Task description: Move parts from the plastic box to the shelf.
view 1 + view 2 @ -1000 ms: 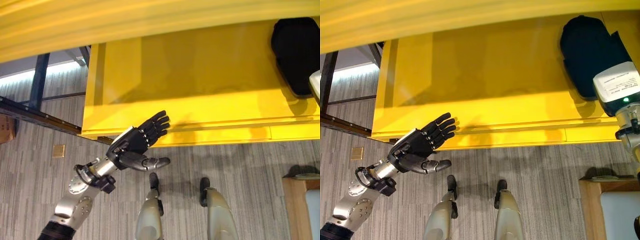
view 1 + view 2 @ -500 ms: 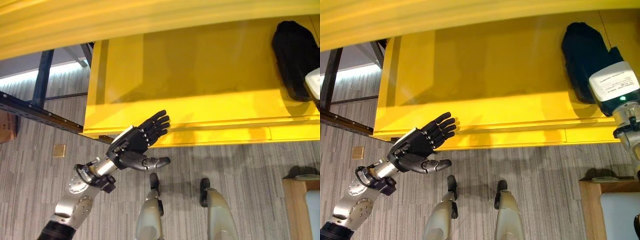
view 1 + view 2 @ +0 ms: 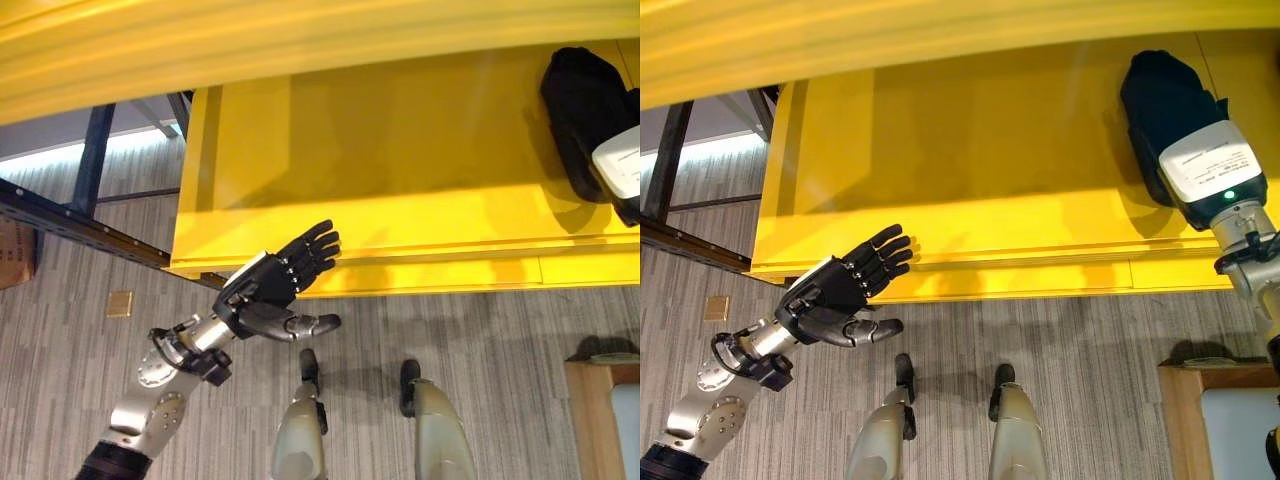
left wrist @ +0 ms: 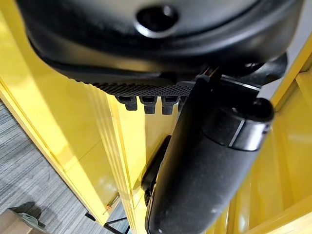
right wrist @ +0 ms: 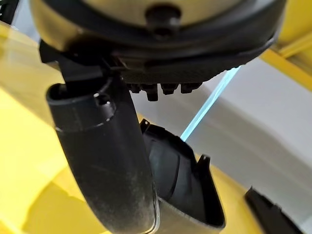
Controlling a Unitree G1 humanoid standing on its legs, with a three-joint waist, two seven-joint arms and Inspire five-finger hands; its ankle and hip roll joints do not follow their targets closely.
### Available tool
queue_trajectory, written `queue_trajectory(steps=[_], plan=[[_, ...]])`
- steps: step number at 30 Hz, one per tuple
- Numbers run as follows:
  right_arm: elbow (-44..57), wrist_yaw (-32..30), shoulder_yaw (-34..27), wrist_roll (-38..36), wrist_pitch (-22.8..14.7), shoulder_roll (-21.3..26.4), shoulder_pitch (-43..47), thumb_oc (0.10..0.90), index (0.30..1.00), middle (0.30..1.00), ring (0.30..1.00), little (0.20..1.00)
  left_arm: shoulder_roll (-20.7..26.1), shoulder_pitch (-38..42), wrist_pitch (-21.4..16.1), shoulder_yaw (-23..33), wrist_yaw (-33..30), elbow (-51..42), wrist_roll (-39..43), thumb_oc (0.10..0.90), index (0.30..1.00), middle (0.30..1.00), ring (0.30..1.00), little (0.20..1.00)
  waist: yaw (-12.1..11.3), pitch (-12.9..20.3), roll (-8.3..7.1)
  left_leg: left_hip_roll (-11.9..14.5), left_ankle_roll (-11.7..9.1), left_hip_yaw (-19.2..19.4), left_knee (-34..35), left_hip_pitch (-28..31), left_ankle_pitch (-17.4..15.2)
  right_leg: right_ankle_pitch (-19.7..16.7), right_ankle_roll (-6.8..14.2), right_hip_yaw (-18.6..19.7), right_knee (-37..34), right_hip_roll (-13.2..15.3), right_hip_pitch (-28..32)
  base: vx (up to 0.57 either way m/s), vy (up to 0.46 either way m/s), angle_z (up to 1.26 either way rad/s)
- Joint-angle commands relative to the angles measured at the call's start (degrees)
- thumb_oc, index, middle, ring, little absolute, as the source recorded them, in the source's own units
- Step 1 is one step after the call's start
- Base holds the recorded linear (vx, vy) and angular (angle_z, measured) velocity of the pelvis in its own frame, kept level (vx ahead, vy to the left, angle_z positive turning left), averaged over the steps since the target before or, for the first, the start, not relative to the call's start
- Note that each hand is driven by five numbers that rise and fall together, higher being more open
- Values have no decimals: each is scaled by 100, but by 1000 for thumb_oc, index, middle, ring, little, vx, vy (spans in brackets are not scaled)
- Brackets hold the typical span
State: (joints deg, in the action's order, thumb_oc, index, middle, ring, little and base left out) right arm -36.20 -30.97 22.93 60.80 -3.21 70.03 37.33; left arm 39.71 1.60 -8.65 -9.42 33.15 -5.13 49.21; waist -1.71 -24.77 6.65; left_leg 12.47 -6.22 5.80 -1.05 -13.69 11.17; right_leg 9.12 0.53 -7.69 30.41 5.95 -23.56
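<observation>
the right hand (image 5: 105, 161), thumb and fingers opened, is releasing the black part (image 3: 1165, 100) on the yellow shelf (image 3: 990, 150) at the upper right, while the left hand (image 3: 835, 290) is hovering flat-fingered at the lower left.

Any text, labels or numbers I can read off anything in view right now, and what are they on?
White label on the right wrist housing, over the black part on the yellow shelf: printed lines, too small to read.
Small tan square on the floor: no marking can be made out.
Left hand, shelf and black part: no text.
</observation>
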Motion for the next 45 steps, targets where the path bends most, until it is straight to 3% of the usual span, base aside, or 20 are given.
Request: queue_trajectory(steps=[1, 6, 14, 16, 19, 21, 27, 35, 40, 45], plan=[[95, -500, -130, 255, 740, -13, 788, 900, 1000, 1000, 1000, 1000, 1, 242, -356, -80, 173, -636, 342, 900, 1000, 1000, 1000, 1000, 61, 280, -353, 77, -141, 140, -299, 298, -652, -53, 83, -108, -1164, -181, 764, 0, 0, 0], [14, -481, -22, 282, 1022, 28, 779, 900, 1000, 1000, 1000, 1000, 50, 263, -358, -92, 215, -603, 412, 900, 1000, 1000, 1000, 1000, 46, 269, -343, 59, -133, 128, -283, 289, -657, -56, 89, -115, -1162, -180, 760, 0, 0, 0], [-89, -727, -1, -79, 1110, 0, 871, 900, 1000, 1000, 1000, 1000, 55, 278, -394, -131, 221, -609, 384, 900, 1000, 1000, 1000, 1000, 43, 254, -328, 54, -136, 118, -279, 264, -651, -54, 82, -102, -1168, -195, 748, 0, 0, 0], [-132, -875, -95, -305, 1038, -70, 826, 900, 1000, 1000, 1000, 1000, 51, 289, -365, -134, 217, -627, 390, 900, 1000, 1000, 1000, 1000, 46, 263, -324, 56, -138, 119, -269, 286, -653, -53, 84, -101, -1175, -198, 766, 0, 0, 0], [-14, -863, -283, -467, 516, -273, 661, 900, 1000, 1000, 1000, 1000, -4, 347, -313, -139, 148, -680, 381, 900, 1000, 1000, 1000, 1000, 82, 274, -318, 51, -134, 122, -263, 318, -651, -61, 84, -78, -1206, -199, 800, 0, 10, 0], [92, -807, -306, -485, 382, -383, 614, 900, 1000, 1000, 1000, 1000, -31, 381, -281, -149, 125, -679, 366, 900, 1000, 1000, 1000, 1000, 101, 291, -311, 50, -130, 131, -253, 348, -650, -70, 82, -59, -1223, -201, 824, 0, 0, 0], [224, -955, -502, -1174, 460, -711, 419, 900, 1000, 1000, 1000, 1000, -151, 349, -271, -147, 81, -705, 356, 900, 1000, 1000, 1000, 1000, 144, 332, -279, 49, -132, 151, -216, 466, -620, -69, 63, -22, -1273, -189, 932, 34, 50, -2], [1041, -1154, -1567, -2106, 98, -1627, -496, 900, 1000, 1000, 1000, 1000, -480, 256, -335, -115, -170, -799, 310, 900, 1000, 1000, 1000, 1000, 340, 467, -263, 46, -110, 212, -117, 716, -635, -82, 68, 79, -1389, -195, 1130, 41, 83, -3], [1904, -1052, -1808, -2471, -87, -2174, -998, 900, 1000, 1000, 1000, 1000, -705, 223, -378, -152, -301, -804, 174, 900, 1000, 1000, 1000, 1000, 463, 563, -295, 63, -87, 261, -82, 865, -647, -128, 74, 171, -1529, -215, 1284, 40, 68, -9], [2670, -1091, -1910, -2652, -576, -2846, -1461, 900, 1000, 1000, 1000, 1000, -976, 207, -502, -239, -455, -750, 25, 900, 1000, 1000, 1000, 1000, 596, 703, -308, 98, -83, 327, -61, 1012, -618, -180, 69, 288, -1671, -244, 1439, 37, 80, -7]])
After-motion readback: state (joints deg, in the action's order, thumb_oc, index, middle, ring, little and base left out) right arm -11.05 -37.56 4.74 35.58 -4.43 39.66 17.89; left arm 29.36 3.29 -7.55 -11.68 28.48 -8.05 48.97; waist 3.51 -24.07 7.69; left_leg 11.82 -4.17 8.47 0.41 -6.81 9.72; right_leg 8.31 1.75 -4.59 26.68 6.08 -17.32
